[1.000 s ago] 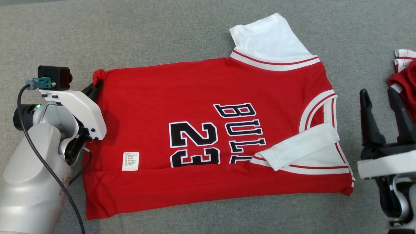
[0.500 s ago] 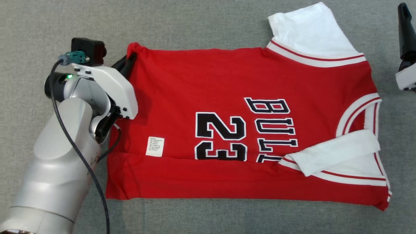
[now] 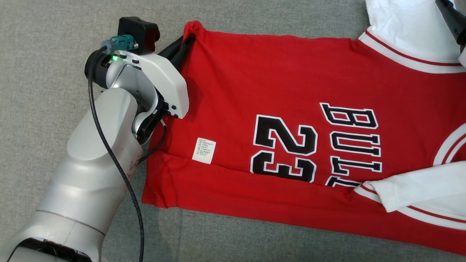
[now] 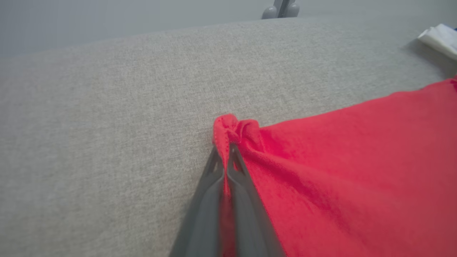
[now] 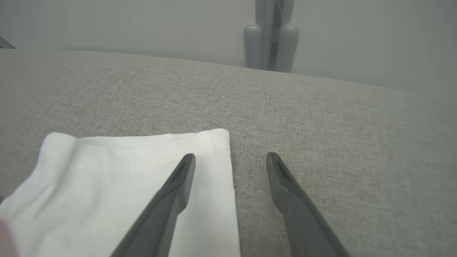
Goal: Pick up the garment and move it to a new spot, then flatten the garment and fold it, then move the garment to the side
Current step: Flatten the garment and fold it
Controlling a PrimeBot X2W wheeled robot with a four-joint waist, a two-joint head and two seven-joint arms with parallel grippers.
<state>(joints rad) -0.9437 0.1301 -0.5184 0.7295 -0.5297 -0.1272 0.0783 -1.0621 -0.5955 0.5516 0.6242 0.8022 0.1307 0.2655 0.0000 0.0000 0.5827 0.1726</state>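
The garment (image 3: 291, 83) is a red jersey with white sleeves and black "23" lettering, lying mostly flat on the grey fabric surface with its near edge folded over. My left gripper (image 3: 187, 38) is shut on the bunched far-left hem corner; the left wrist view shows its tips (image 4: 225, 150) pinching the red cloth (image 4: 357, 171). In the right wrist view my right gripper (image 5: 230, 157) stands open just above the surface. Its left finger (image 5: 171, 192) is over the edge of the far white sleeve (image 5: 117, 178), its right finger over bare fabric. One dark right fingertip (image 3: 449, 16) shows over that sleeve (image 3: 404, 25).
The grey fabric surface (image 3: 43, 43) stretches left of and beyond the garment. A grey post (image 5: 271, 43) stands past its far edge. A white care label (image 3: 204, 150) lies on the red cloth. The near white sleeve (image 3: 426, 189) is folded across the chest.
The head camera has shifted, sliding the picture right and up. My right gripper has gone from beside the garment's near right to the far white sleeve. The left gripper keeps its hold on the corner.
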